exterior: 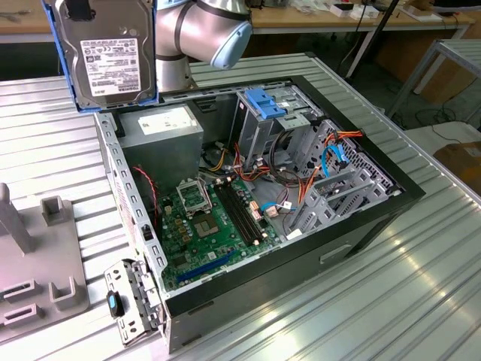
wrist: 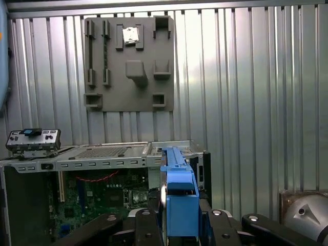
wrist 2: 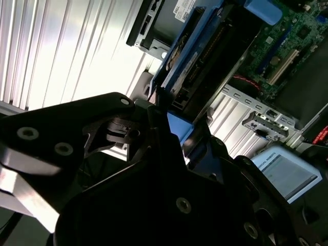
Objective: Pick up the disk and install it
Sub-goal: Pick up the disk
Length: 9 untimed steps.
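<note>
The disk (exterior: 113,53), a grey metal drive with a pale label and a bright blue carrier rail, hangs upright in the air above the back corner of the open computer case (exterior: 376,218), at the exterior view's upper left. In the first wrist view its blue edge (wrist: 179,197) stands between the black fingers (wrist: 146,223) of my gripper (wrist: 180,225), which is shut on it. In the second wrist view the disk (wrist 2: 197,61) runs out from the gripper (wrist 2: 161,110) over the case. The upright metal drive cage (exterior: 259,131) with its blue latch stands in the case, to the exterior view's right of the disk.
A grey power supply box (exterior: 161,128) sits directly below the held disk. The green motherboard (exterior: 207,226), loose red and orange cables (exterior: 301,188) and a side bracket (exterior: 131,297) are in the case. A grey fixture plate (exterior: 37,256) lies on the ribbed metal table (exterior: 391,301).
</note>
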{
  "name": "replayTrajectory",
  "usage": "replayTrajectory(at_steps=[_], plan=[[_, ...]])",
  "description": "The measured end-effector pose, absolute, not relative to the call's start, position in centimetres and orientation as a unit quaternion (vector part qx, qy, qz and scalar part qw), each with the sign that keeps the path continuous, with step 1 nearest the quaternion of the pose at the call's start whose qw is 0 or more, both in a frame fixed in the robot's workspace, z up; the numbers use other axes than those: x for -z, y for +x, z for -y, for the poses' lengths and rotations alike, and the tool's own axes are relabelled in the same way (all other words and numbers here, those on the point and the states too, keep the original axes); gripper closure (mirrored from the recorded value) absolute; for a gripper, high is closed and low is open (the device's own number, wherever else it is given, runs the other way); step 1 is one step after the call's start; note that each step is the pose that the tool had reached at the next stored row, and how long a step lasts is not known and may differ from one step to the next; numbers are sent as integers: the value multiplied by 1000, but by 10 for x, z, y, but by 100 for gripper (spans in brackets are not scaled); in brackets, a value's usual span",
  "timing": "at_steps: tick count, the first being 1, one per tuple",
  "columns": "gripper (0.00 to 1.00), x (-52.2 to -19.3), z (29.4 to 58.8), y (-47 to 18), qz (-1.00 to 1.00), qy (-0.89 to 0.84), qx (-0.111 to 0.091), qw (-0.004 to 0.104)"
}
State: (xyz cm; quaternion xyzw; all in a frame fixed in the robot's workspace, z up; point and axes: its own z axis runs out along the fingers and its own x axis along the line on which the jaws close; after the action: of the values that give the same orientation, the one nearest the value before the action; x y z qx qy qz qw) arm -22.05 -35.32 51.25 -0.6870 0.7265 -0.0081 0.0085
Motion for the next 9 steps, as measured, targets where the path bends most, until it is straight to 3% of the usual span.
replayTrajectory(at_steps=[9], plan=[[63, -512, 353, -160, -727, -687, 8, 8]])
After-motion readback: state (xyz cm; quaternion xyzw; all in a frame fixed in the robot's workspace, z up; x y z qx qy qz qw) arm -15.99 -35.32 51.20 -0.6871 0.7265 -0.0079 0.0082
